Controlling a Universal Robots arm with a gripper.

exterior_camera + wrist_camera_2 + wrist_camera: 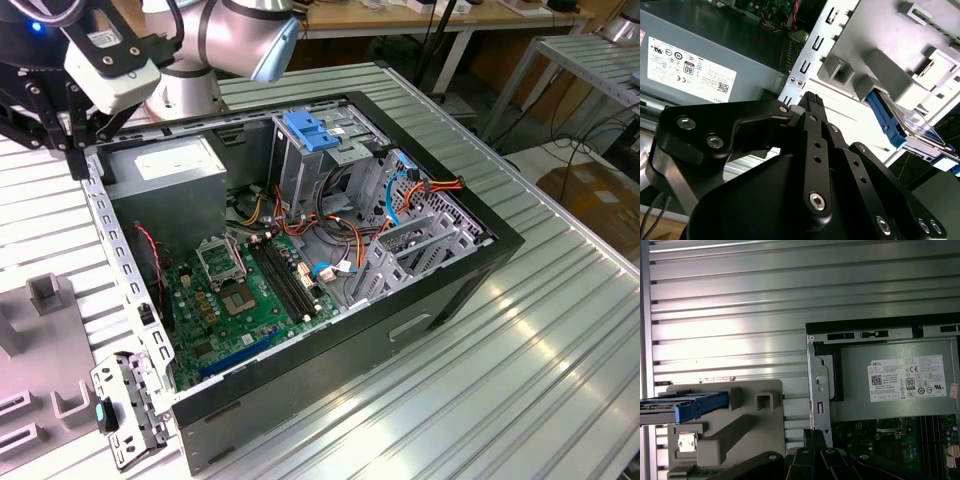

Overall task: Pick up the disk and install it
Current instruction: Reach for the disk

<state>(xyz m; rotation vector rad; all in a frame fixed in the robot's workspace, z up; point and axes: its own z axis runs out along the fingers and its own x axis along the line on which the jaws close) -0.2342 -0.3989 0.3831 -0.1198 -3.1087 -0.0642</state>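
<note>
**Item 1.** Grey moulded plastic holder (45, 300), at nine o'clock in the exterior view. It stands on the ribbed aluminium desk (520, 380), outside the computer.

**Item 2.** Flat rectangular grey-metal disk with light-blue plastic side rails (690, 405). In both wrist views it lies on the holder, seen nearly edge-on, beside the case but apart from it. It has not been lifted.
- Handling, by judgement: rigid, dense for its size and sensitive to knocks.
- Its metal faces look smooth and likely slippery, and the plastic rails may give a little under pressure.
- The best hold is probably across the two long railed sides near the middle, so it hangs level. That also keeps the grip off the labelled face and the connector end.

**Item 3.** Black linked-metal pincer (77, 160), at ten o'clock in the exterior view. It hangs over the corner rim of the case, next to the power supply. In the first wrist view its tips appear to meet, so it reads as closed on nothing. It is clear of the disk.

**Item 4.** Open black tower computer case (450, 300), centre of the exterior view.
- Grey power-supply box with a white label (165, 165), at eleven o'clock.
- Green motherboard (240, 290), at seven o'clock.
- Tall bare-metal drive cage (300, 175), at twelve o'clock, topped by a blue plastic latch (310, 130).
</note>
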